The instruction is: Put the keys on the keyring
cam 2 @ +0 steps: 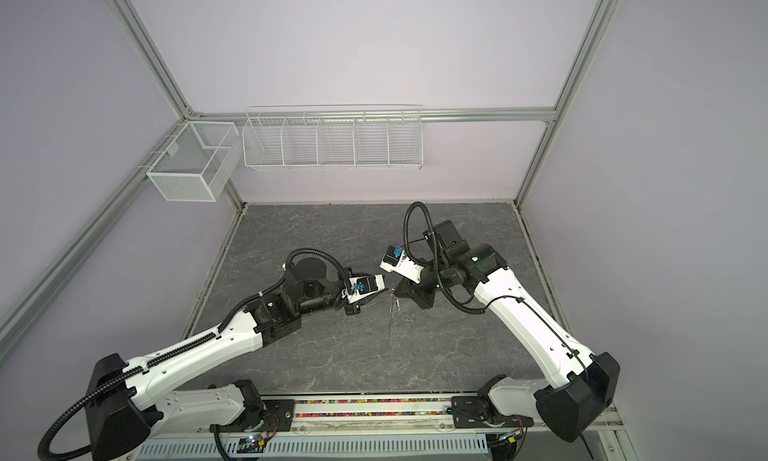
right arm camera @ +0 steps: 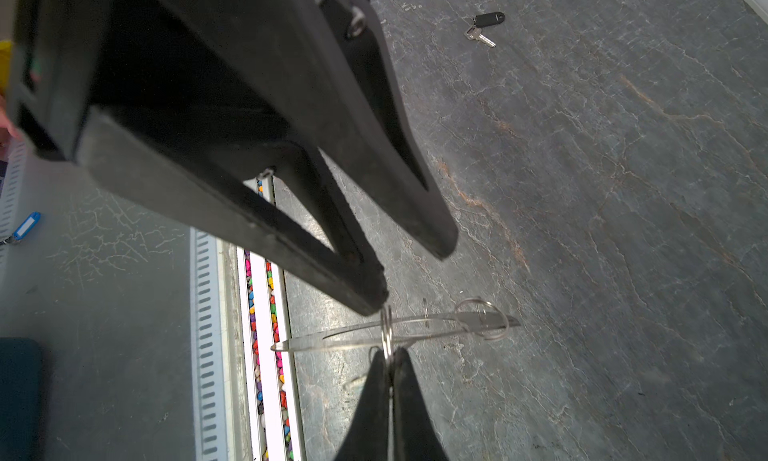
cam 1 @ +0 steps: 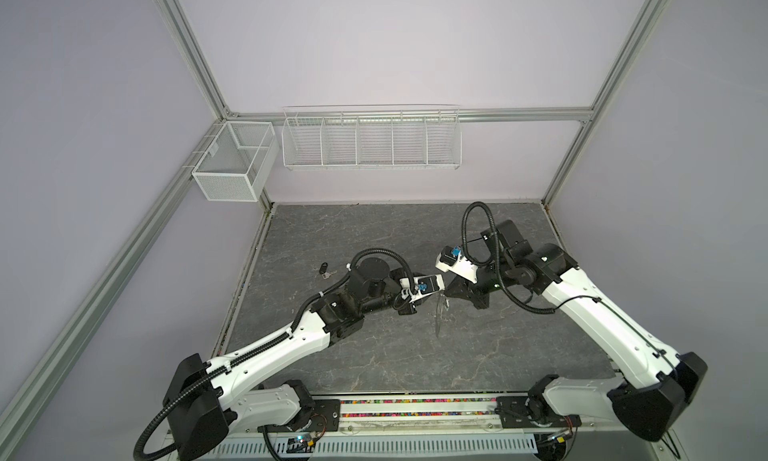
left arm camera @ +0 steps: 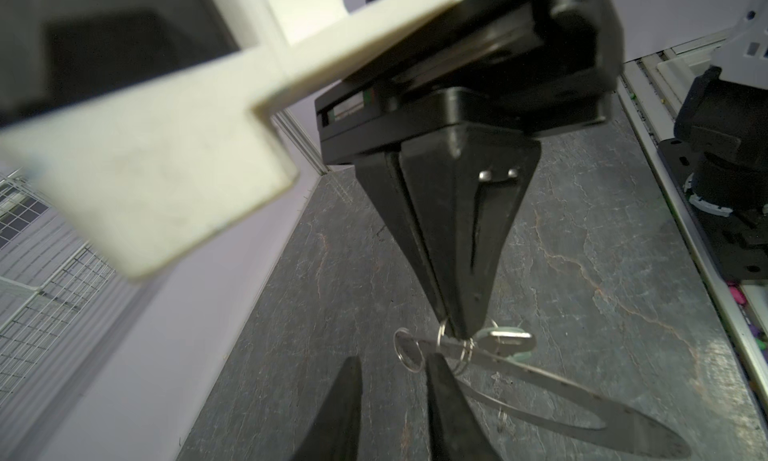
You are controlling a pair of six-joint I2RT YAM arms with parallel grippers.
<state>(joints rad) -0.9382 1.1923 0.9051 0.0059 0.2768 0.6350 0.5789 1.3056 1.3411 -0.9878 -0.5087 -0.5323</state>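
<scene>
Step in hand: as I judged it, working a key onto a wire loop [right arm camera: 386,330] of the keyring [left arm camera: 640,432], held in the air between the two arms.
Right gripper [right arm camera: 390,355]: its fingers were pressed together on that wire loop. The whole disc hung from the pinch, edge-on in both top views and clear of the table [cam 1: 374,355].
Left gripper [left arm camera: 394,361]: its fingers were spread with nothing clamped. One fingertip [right arm camera: 374,297] sat right at the top of the pinched loop, and a second loop [right arm camera: 481,318] lay just beside.
Mint key [left arm camera: 509,341]: it hung close against the disc by the right gripper's tips. I couldn't tell whether it was already threaded.
Black key [right arm camera: 488,19]: it lay flat on the table, well apart from the keyring and behind the left arm.
Doing it well: I'd have wanted the right pinch left firm so the disc didn't swing. The left fingers should close squarely on the loop's wire, not on the disc edge. Thin springy wire looked likely to slip, so slow, small moves seemed wise.
Mesh box [cam 1: 232,164]: it hung on the wall with two compartments, and I saw nothing in either.
Wire rack [cam 1: 370,147]: it had five compartments, all bare as far as I could see.
Front channel [cam 1: 415,401]: it was filled with small many-coloured bits.
</scene>
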